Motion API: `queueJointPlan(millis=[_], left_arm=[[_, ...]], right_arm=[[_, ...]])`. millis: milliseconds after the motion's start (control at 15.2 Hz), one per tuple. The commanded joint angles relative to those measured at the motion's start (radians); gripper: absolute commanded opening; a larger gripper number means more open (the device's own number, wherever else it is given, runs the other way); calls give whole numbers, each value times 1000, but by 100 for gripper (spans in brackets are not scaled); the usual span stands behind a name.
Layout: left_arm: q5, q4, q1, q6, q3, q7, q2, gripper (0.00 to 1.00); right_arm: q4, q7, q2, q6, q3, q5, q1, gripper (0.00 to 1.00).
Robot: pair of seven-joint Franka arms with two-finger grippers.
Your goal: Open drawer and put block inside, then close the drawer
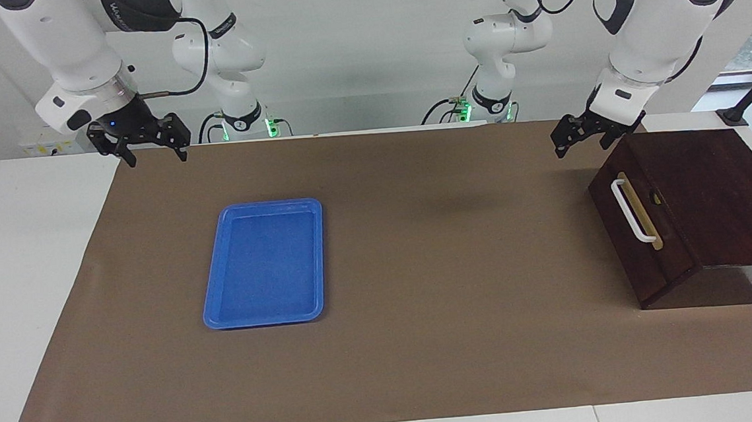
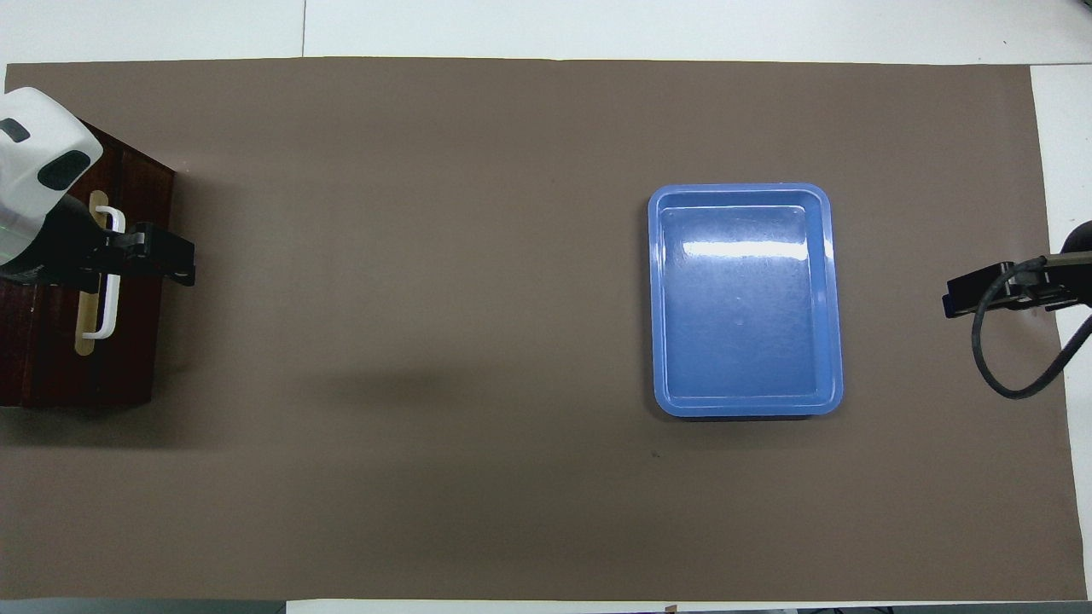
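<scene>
Two arms, one drawer unit and one tray occupy a worktop (image 1: pixel 36 274) covered by one brown mat (image 1: pixel 423 313). The drawer (image 1: pixel 642 225) sits in a dark wooden cabinet (image 1: pixel 719 193) at the left arm's end of the worktop; its front is flush with the cabinet, and it carries one white bar handle (image 1: pixel 631 211) on a tan strip. A small yellow spot shows in the slot beside the handle, but whether it is the block cannot be told; no block lies in the open anywhere.

The left gripper (image 1: pixel 581 141) hangs in the air over the mat, just beside the cabinet corner nearest the robots, touching nothing; its two fingers stand wide apart and hold nothing.

The right gripper (image 1: pixel 155 153) hangs over the mat's edge at the right arm's end, with its two fingers spread wide and empty; this arm waits.

One blue tray (image 1: pixel 221 261) lies flat on the mat, well apart from the drawer, toward the right arm's end; its floor is bare.
</scene>
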Motion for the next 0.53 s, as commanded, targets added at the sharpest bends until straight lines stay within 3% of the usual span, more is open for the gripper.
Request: queueJointPlan(millis=[0, 461], left_arm=[[-10, -41, 2, 3, 0, 47, -35, 100], [-10, -46, -1, 6, 2, 142, -37, 100]], right_arm=[[-5, -18, -12, -12, 13, -12, -17, 100], [-5, -18, -12, -12, 13, -12, -17, 100]])
